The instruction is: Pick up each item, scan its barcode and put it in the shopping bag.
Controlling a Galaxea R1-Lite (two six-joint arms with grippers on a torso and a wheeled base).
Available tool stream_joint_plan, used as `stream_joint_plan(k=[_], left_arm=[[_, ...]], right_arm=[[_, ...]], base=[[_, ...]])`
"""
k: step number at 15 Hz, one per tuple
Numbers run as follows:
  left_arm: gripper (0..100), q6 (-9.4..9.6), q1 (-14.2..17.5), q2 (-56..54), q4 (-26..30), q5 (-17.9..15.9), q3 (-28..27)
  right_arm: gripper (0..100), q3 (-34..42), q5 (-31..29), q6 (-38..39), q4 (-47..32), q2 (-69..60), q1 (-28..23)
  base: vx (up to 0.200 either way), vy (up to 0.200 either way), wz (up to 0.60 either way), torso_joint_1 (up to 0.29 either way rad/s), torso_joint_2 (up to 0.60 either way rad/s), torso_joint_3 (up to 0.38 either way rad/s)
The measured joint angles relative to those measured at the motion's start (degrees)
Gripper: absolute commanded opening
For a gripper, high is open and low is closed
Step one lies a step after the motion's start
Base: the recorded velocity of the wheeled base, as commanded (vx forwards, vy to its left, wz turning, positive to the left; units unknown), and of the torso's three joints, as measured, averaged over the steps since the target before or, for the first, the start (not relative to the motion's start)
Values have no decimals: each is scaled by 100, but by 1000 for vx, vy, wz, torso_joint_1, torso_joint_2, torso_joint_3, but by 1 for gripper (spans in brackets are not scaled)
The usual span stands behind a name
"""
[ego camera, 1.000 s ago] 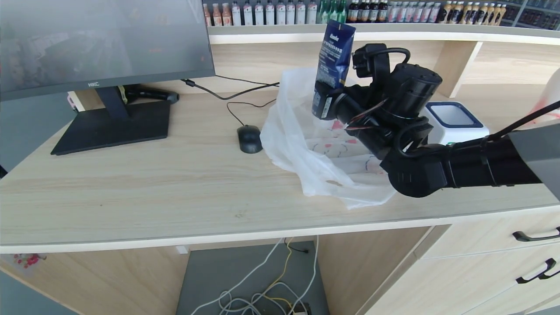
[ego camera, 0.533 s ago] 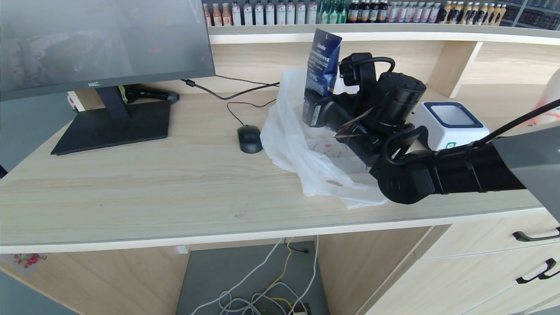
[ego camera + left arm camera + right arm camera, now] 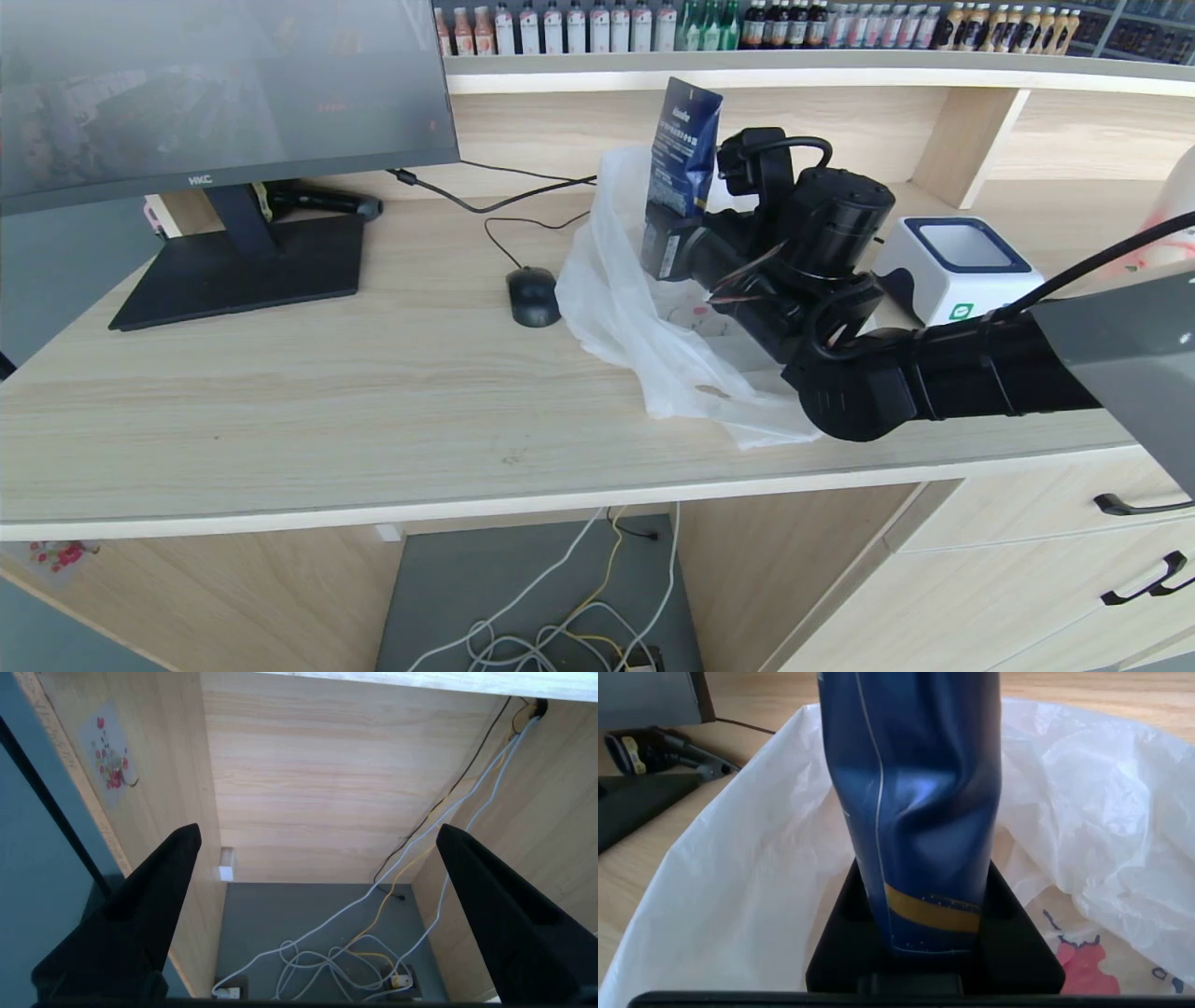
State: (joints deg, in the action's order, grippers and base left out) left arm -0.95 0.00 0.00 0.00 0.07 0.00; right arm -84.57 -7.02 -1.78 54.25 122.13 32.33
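Wood tabletop (image 3: 373, 392): pale grain, running left to right; a shelf of bottles (image 3: 747, 23) stands at the far side.
Left side: monitor (image 3: 215, 84) on a black stand; mouse (image 3: 533, 296) just left of the bag.
Shopping bag (image 3: 625, 317): white plastic, slumped open right of centre, its near fold close to the tabletop's near edge.
Blue pouch (image 3: 683, 149): held low inside the bag; long axis nearly upright, top edge up and leaning slightly right.
Right hand (image 3: 674, 238): clenched on the pouch's lower end.
Scanner (image 3: 952, 266): white box just right of the bag, window facing up.
Left hand (image 3: 318, 831): fingers spread, grasping nothing, below the tabletop above floor cables (image 3: 355, 952).
Open room: a broad stretch of wood lies between the monitor stand and the near edge.
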Motion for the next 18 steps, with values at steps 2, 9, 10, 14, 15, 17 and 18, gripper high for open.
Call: stream_joint_plan(k=[2,9,10,14,15,17,18], left_arm=[[100,0,0,0,0,0,0],[100,2,0,0,0,0,0],[100,2,0,0,0,0,0],[100,0,0,0,0,0,0],[100,0,0,0,0,0,0],[100,0,0,0,0,0,0],[100,0,0,0,0,0,0]], right_arm=[[0,-2,5,-2,9,28,0],[0,-2,5,-2,16,122,-2],[0,0,5,0,13,128,-2],[0,2,7,1,0,161,0],[0,2,5,1,-46,161,0],[100,-7,7,4,-202,157,0],[100,-5,7,4,-323,157,0]], base=[[0,0,0,0,0,0],[0,0,0,0,0,0],[0,0,0,0,0,0],[0,0,0,0,0,0],[0,0,0,0,0,0],[0,0,0,0,0,0],[0,0,0,0,0,0]])
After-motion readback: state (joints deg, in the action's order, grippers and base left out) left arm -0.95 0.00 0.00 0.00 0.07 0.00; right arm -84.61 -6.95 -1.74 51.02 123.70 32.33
